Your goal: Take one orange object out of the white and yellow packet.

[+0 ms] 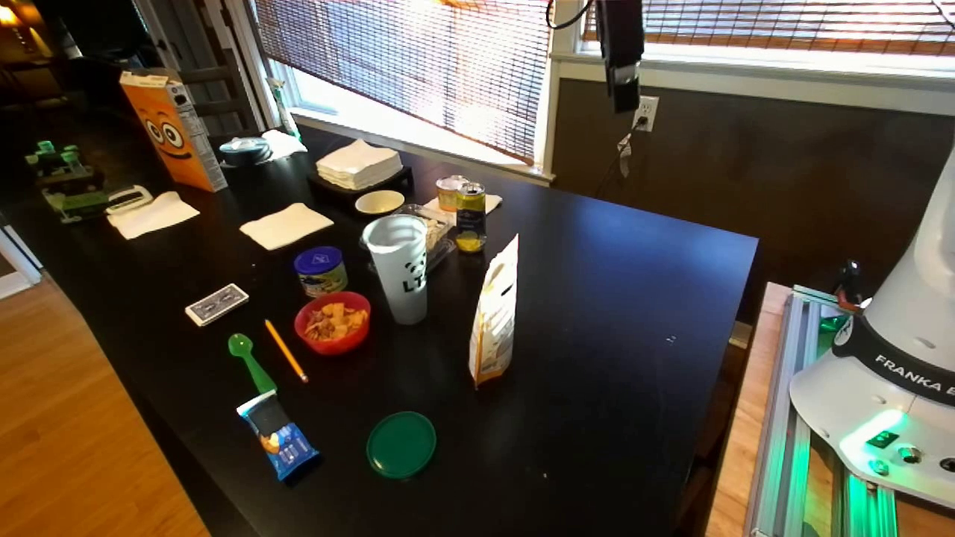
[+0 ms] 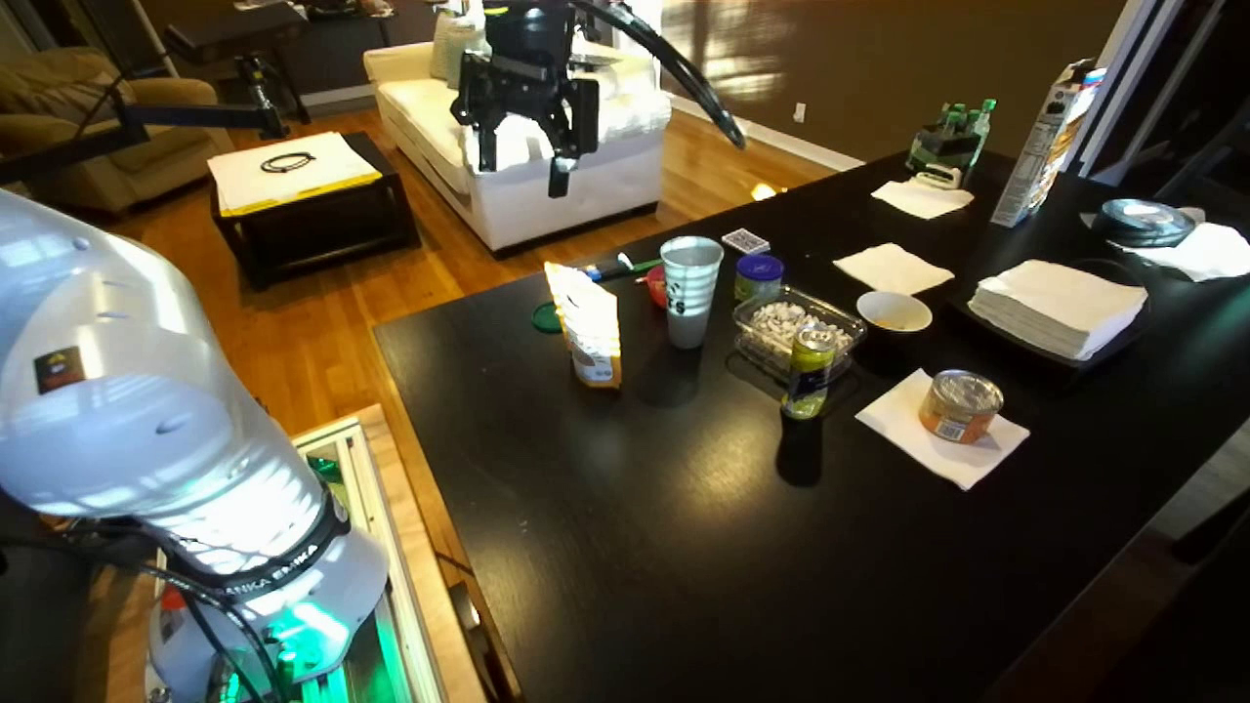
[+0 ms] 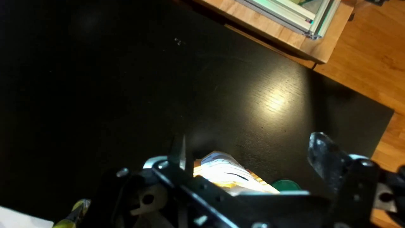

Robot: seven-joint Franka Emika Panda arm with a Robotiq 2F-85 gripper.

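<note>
One table (image 1: pixel 597 418) supports the objects; its top is dark, flat and semi-gloss, and reflects a bright patch in the wrist view. One cereal box (image 1: pixel 171 138), rectangular printed orange cardboard, stands upright at the far end in an exterior view.

One gripper (image 2: pixel 524 174), black, is suspended above the table. Its two fingers (image 3: pixel 321 150) are spread, leaving a wide gap.

One white and yellow packet (image 2: pixel 591 327) stands upright on the table, apart from the gripper. It is a slim pouch of film-like material. In side profile it is thicker at the base and tapers to a thin top edge. The body is white and strongly lit; yellow-orange bands follow the edges and base. A short, dark, slit-shaped mark is visible in the upper part. The inside is hidden in all views. In the wrist view, the gripper covers part of the packet.

One white cup (image 1: pixel 389 272), round and tapered, with a black panda print, stands near the packet. One clear plastic tray (image 2: pixel 754 342), rectangular, contains small whitish pieces, count not readable. One slim can (image 2: pixel 809 376), cylindrical, yellow and dark, stands just beside the tray. One red bowl (image 1: pixel 336 347), round and smooth, contains irregular orange-tan bits. One green disc (image 1: pixel 401 444), thin, lies flat. One pencil (image 1: pixel 286 352), yellow, lies near the bowl.
</note>
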